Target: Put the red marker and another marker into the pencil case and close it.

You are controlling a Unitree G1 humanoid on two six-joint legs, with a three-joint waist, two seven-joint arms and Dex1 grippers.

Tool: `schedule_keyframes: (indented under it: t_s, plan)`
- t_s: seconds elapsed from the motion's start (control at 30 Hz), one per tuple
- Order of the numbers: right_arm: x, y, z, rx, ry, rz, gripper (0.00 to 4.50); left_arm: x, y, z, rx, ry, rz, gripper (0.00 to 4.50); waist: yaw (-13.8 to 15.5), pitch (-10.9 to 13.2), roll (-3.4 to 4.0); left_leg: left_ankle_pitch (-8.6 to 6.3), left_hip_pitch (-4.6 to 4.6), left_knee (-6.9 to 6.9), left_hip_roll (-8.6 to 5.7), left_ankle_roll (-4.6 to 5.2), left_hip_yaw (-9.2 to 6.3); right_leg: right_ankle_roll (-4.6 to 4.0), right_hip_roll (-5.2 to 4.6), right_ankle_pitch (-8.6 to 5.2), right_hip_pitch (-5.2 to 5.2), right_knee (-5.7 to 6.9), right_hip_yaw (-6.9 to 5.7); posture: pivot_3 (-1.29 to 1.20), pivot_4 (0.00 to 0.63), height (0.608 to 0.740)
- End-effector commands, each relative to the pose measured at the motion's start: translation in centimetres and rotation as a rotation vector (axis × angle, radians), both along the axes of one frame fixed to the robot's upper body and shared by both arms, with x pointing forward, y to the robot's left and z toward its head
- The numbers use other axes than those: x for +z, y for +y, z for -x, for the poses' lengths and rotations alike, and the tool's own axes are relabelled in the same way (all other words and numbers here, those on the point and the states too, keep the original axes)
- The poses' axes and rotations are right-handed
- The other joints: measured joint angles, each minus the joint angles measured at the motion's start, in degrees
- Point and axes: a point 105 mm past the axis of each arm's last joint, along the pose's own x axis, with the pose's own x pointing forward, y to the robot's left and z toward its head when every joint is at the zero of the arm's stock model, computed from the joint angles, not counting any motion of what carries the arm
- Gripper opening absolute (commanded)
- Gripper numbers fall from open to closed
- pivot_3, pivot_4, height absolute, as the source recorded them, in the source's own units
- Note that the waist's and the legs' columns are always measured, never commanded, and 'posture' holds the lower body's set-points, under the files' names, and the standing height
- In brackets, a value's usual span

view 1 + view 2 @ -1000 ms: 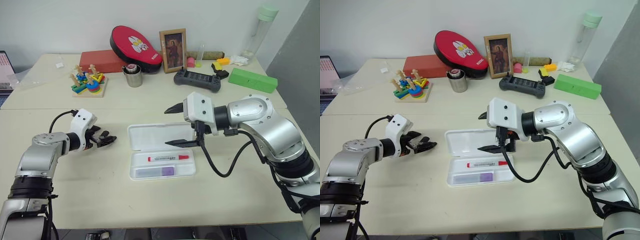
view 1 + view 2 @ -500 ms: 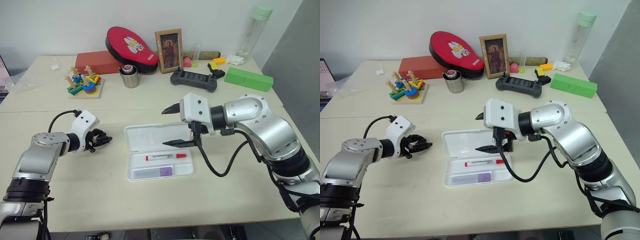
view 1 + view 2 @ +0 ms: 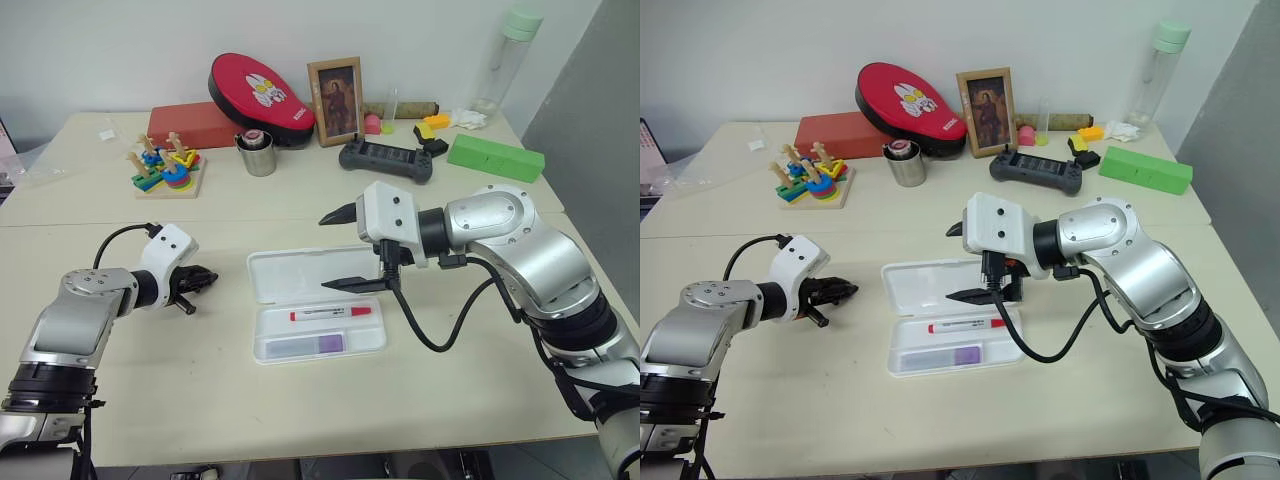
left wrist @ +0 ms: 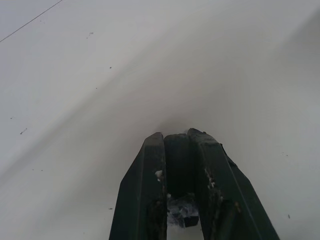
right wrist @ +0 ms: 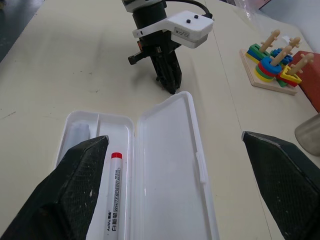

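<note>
The left gripper (image 3: 203, 277)'s fingers are now drawn together on something dark, at centre-left, while the right gripper (image 3: 338, 250) is held spread wide, empty, over the open pencil case (image 3: 300, 275) at frame centre, where the red marker (image 3: 331, 313) and the lilac marker (image 3: 306, 345) are seen lying.

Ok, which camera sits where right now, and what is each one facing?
Head stereo pair: looks forward and down over both arms at the open pencil case holding the red marker and lilac marker.
Left wrist view: looks along the left gripper, fingers together, at bare table.
Right wrist view: looks past the right gripper, fingers wide apart, at the case.
Shared: the right wrist view and head pair both show the left gripper.
</note>
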Motion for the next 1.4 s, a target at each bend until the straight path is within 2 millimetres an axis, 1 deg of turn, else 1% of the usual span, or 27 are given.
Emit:
schedule_keyframes:
  t_s: [0.03,0.17,0.3,0.43,0.57,0.7,0.73,0.77,0.83,0.93,1.07,1.17,1.27,1.3,1.33,1.4]
  plan:
    - [1.1,0.0,0.2,0.012,-0.053,-0.016,4.50,0.3,1.5,0.4,0.055,0.000,-0.032,0.39,-0.12,0.00,0.00,0.00,0.00,0.00,0.00,0.00,0.00,0.00,0.00,0.00,0.00,0.00,0.00,0.00,0.150,0.740]
    - [1.3,-0.4,0.0,0.004,-0.046,-0.026,4.50,2.1,1.5,0.4,0.069,-0.064,-0.018,0.39,-0.24,0.00,0.00,0.00,-0.01,0.00,0.00,0.00,0.00,0.00,0.00,0.00,0.00,0.00,0.00,0.00,0.150,0.740]
    - [1.0,-1.0,0.0,-0.006,-0.034,-0.024,4.50,5.7,0.4,0.4,0.046,-0.161,0.033,0.39,0.01,0.02,-0.03,0.00,-0.08,0.00,0.00,0.00,-0.01,0.00,0.00,0.00,-0.05,-0.03,-0.01,0.00,0.150,0.740]
    - [0.8,-1.3,0.0,-0.010,-0.030,-0.022,4.50,8.1,-1.0,0.5,0.011,-0.217,0.061,0.39,0.72,0.02,-0.03,0.00,-0.09,-0.01,-0.01,0.00,-0.01,0.00,-0.01,0.00,-0.05,-0.05,-0.02,0.00,0.150,0.740]
    - [0.6,-1.5,0.0,-0.013,-0.027,-0.021,4.50,9.5,-2.1,0.9,-0.031,-0.236,0.059,0.39,0.69,0.02,-0.04,0.00,-0.09,0.00,-0.01,-0.01,0.00,0.02,-0.01,-0.01,-0.04,-0.07,-0.01,0.00,0.150,0.740]
    - [0.4,-1.7,-0.1,-0.018,-0.028,-0.018,4.50,10.2,-3.0,1.4,-0.073,-0.242,0.053,0.39,0.66,0.03,-0.05,0.00,-0.09,-0.01,-0.01,-0.01,-0.01,0.01,-0.01,0.00,-0.04,-0.06,-0.01,0.00,0.150,0.740]
    - [0.4,-1.8,-0.1,-0.018,-0.027,-0.016,4.50,10.6,-3.5,1.6,-0.097,-0.248,0.054,0.39,0.67,0.03,-0.04,0.00,-0.09,-0.01,-0.01,-0.01,-0.01,0.01,-0.01,0.00,-0.05,-0.07,-0.01,0.00,0.150,0.740]
    - [0.2,-2.1,-0.2,-0.021,-0.024,-0.011,4.50,11.8,-4.8,1.9,-0.155,-0.275,0.074,0.39,0.67,0.03,-0.05,0.00,-0.09,-0.01,-0.01,-0.01,0.00,0.01,-0.01,0.00,-0.05,-0.07,-0.01,0.00,0.150,0.740]
    - [0.1,-2.6,-0.3,-0.029,-0.019,-0.003,4.50,13.5,-6.6,2.5,-0.240,-0.313,0.085,0.39,1.01,0.08,-0.17,0.00,-0.10,-0.01,-0.01,-0.01,-0.01,0.01,-0.01,0.00,-0.05,-0.07,-0.02,0.00,0.150,0.740]
    - [-0.2,-3.0,-0.4,-0.040,-0.012,0.007,4.50,14.7,-7.8,2.5,-0.284,-0.338,0.101,0.39,1.15,0.10,-0.19,0.00,-0.13,0.01,-0.02,-0.01,0.00,0.02,-0.02,-0.01,-0.03,-0.11,-0.01,0.00,0.150,0.740]
    - [-0.4,-3.6,-0.6,-0.054,-0.016,0.023,4.50,15.0,-10.4,3.5,-0.399,-0.324,0.135,0.39,0.92,0.10,-0.19,0.00,-0.12,0.01,-0.02,-0.01,-0.01,0.06,-0.01,-0.03,-0.03,-0.10,-0.02,0.00,0.150,0.740]
    - [-0.5,-3.9,-0.9,-0.068,-0.022,0.046,4.50,14.4,-12.2,4.7,-0.498,-0.271,0.130,0.39,0.78,0.11,-0.19,0.00,-0.12,0.01,-0.02,-0.01,-0.01,0.04,-0.01,-0.02,-0.03,-0.11,-0.02,0.00,0.150,0.740]
    - [-0.4,-4.0,-0.9,-0.068,-0.016,0.051,4.50,14.1,-13.3,5.7,-0.563,-0.241,0.139,0.39,0.71,0.11,-0.19,0.00,-0.12,0.01,-0.02,-0.01,-0.01,0.02,-0.01,-0.01,-0.03,-0.11,-0.02,0.00,0.150,0.740]
    - [-0.5,-4.2,-0.9,-0.068,-0.018,0.058,4.50,14.0,-13.8,6.2,-0.597,-0.223,0.151,0.39,0.70,0.11,-0.19,0.00,-0.12,0.01,-0.02,-0.01,-0.01,0.02,-0.01,-0.01,-0.03,-0.10,-0.01,0.00,0.150,0.740]
    - [-0.7,-4.5,-0.8,-0.065,-0.011,0.071,4.50,13.4,-14.4,7.0,-0.647,-0.188,0.157,0.39,0.70,0.11,-0.19,0.00,-0.12,0.01,-0.02,-0.01,-0.01,0.02,-0.01,-0.01,-0.03,-0.10,-0.02,0.00,0.150,0.740]
    - [-1.1,-5.1,-0.4,-0.046,0.006,0.101,4.50,12.1,-15.3,7.8,-0.710,-0.135,0.159,0.39,0.72,0.11,-0.19,0.00,-0.12,0.01,-0.03,-0.01,-0.01,0.03,-0.02,-0.02,-0.03,-0.10,-0.01,0.00,0.150,0.740]
